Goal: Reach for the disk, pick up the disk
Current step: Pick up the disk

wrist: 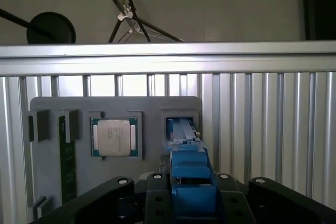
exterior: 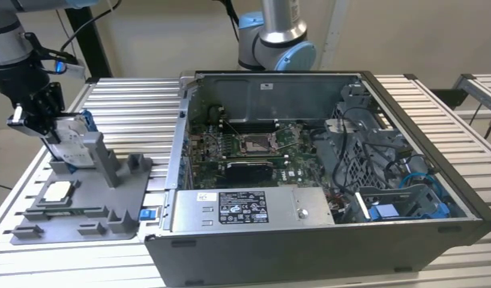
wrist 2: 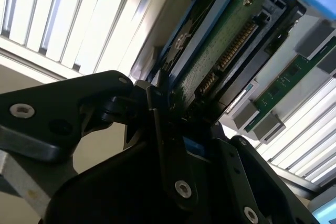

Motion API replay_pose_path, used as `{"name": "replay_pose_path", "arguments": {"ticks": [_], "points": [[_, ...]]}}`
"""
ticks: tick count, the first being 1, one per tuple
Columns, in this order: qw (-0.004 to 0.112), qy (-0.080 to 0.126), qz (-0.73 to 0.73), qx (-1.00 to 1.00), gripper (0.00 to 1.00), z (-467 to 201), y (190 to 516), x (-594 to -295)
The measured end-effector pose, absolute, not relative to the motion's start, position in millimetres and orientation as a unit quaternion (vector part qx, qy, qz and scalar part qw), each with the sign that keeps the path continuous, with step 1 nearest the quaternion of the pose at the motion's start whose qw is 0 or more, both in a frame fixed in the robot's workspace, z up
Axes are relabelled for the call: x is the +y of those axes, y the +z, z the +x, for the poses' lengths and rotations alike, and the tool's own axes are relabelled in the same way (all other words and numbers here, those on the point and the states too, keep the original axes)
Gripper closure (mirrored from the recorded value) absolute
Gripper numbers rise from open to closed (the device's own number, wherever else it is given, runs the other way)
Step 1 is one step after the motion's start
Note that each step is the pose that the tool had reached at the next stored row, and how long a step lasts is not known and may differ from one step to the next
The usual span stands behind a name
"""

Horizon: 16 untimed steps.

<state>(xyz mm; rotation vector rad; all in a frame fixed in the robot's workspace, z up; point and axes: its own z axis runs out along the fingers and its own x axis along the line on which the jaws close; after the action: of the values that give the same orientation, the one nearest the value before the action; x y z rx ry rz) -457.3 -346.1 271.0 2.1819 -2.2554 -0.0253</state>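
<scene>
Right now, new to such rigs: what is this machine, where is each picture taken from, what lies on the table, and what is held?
It is a robot arm ending in a gripper. The exterior view looks on from off the arm; both wrist views ride on the arm. On the slatted table stand an open computer case and a grey fixture tray carrying a processor chip. The gripper is closed on the disk, a hard drive in a blue carrier, standing upright at the tray.
</scene>
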Motion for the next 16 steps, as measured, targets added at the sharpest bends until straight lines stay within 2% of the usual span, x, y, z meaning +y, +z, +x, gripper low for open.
{"name": "replay_pose_path", "arguments": {"ticks": [16], "points": [[0.002, -0.008, 0.695, -0.719, 1.0, -457, 289, -346]]}}
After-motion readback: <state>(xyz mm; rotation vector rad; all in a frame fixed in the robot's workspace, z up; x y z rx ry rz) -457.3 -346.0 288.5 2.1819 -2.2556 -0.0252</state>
